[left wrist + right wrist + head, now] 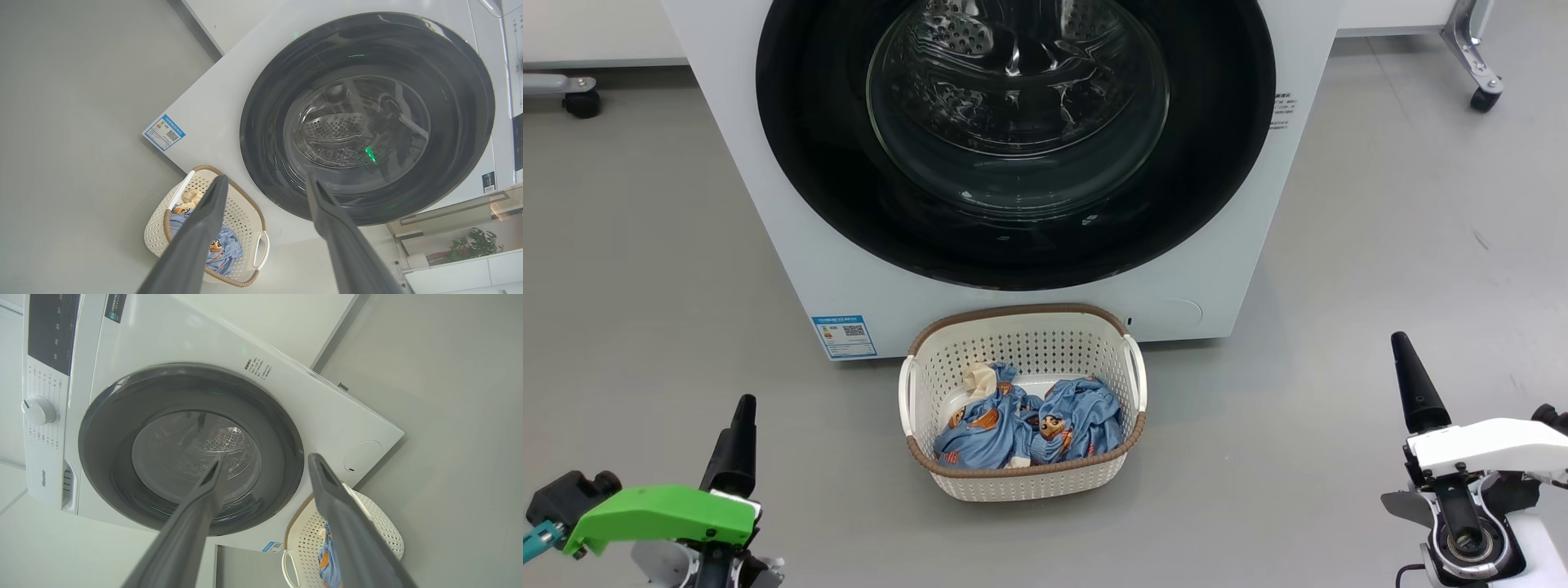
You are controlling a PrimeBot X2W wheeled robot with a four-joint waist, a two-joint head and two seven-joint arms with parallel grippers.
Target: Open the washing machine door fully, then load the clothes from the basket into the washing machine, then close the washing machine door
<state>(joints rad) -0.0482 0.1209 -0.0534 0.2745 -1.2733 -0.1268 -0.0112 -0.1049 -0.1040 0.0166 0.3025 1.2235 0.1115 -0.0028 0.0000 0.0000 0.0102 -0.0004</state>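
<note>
Left gripper [267, 179] near left, high over grey floor [645, 245], fingers spread apart, nothing between them. Blue label sticker [844, 336] on lower left corner of washing machine [760, 212]. Washing machine door [809, 180] shut flush on front; perforated drum [956, 33] visible through glass. Basket [1023, 347] on floor just before machine, below door; clothes [1029, 425] heaped inside. Right gripper [267, 458] near right, fingers apart, empty, well apart from basket.

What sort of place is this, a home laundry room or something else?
Probably a lab or test space set up as a laundry corner: a front-loading washing machine, a basket of clothes on a bare grey floor, and castor-wheeled frame legs off to the sides.
</note>
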